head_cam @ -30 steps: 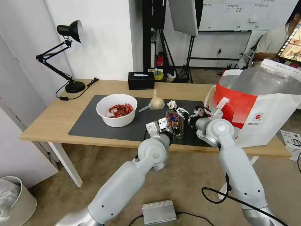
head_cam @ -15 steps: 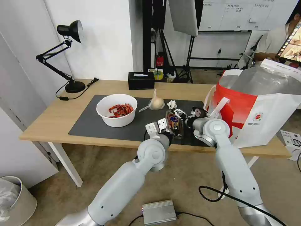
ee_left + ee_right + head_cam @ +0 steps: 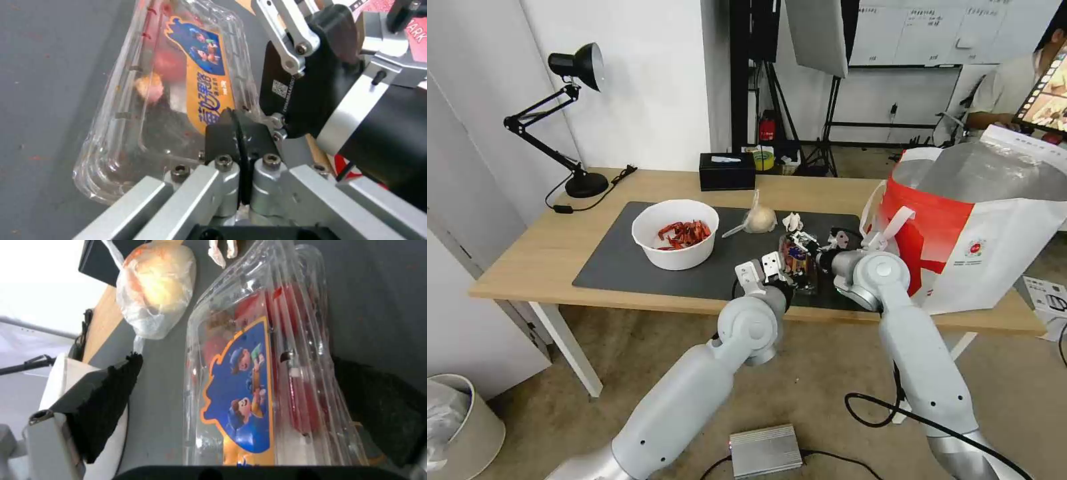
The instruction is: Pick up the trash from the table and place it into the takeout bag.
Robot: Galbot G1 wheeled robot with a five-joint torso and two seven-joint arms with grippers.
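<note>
Clamshell (image 3: 798,260) handling is pictured from the head view: the clear box of red bits is seen on the dark grey mat (image 3: 627,267) of the light-wood bench (image 3: 547,247), tipped up between the two arms. Against the pictures from a second earlier, the right arm has been drawn leftward, so that the right claw (image 3: 817,243) is now brought against the box's far side, while the left claw (image 3: 764,267) is found where it was at the near side. The white bowl (image 3: 675,233), knotted bag (image 3: 759,219) and tissue (image 3: 792,221) are left on the mat, and the takeout bag (image 3: 980,227) is stood open at the bench's right end.

From the left wrist, the left claw (image 3: 240,133) is seen clenched, its dark pads pressed together at the box's rim (image 3: 178,100); whether plastic is pinched between them cannot be told.

From the right wrist, the right claw (image 3: 236,400) is seen released, its pads (image 3: 111,390) spread to either side of the box (image 3: 258,380).

A grasp by the right arm is judged imminent; nothing has yet been bagged.
</note>
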